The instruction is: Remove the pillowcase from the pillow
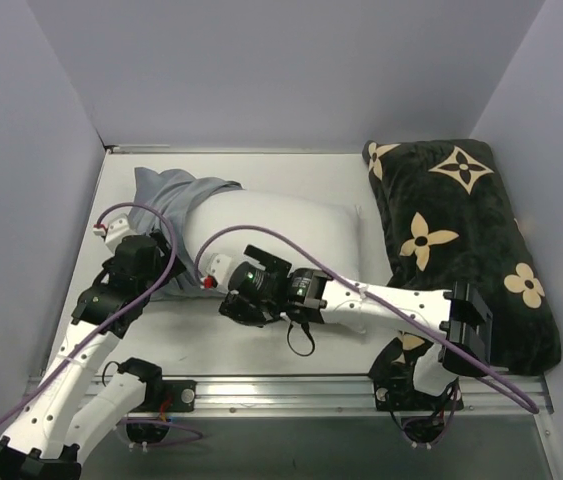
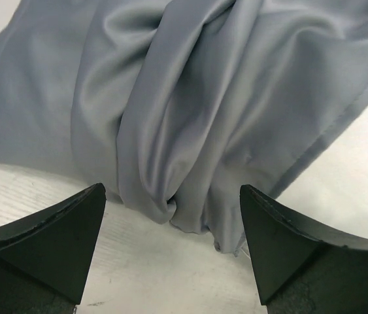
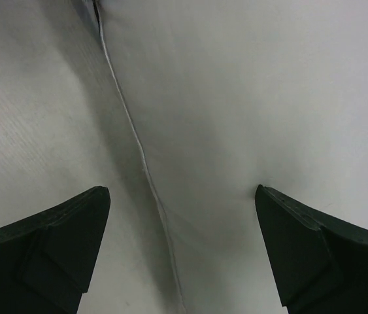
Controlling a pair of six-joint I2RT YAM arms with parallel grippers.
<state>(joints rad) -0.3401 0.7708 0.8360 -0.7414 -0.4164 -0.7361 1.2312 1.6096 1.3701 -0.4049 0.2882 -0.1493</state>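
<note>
Both hands gape, empty. Left hand (image 2: 172, 203): pinch bunched grey-blue cloth pillowcase (image 1: 176, 195), pull twd 10 o'clock; right hand (image 3: 180, 196): pin plump white pillow (image 1: 291, 228).

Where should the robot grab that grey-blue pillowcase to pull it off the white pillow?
Probably the bunched fold at the loose near edge of the pillowcase, coming from the left, as the open left pincer is placed. There the cloth gathers into a thick ridge on the table, seemingly clear of the pillow.
</note>
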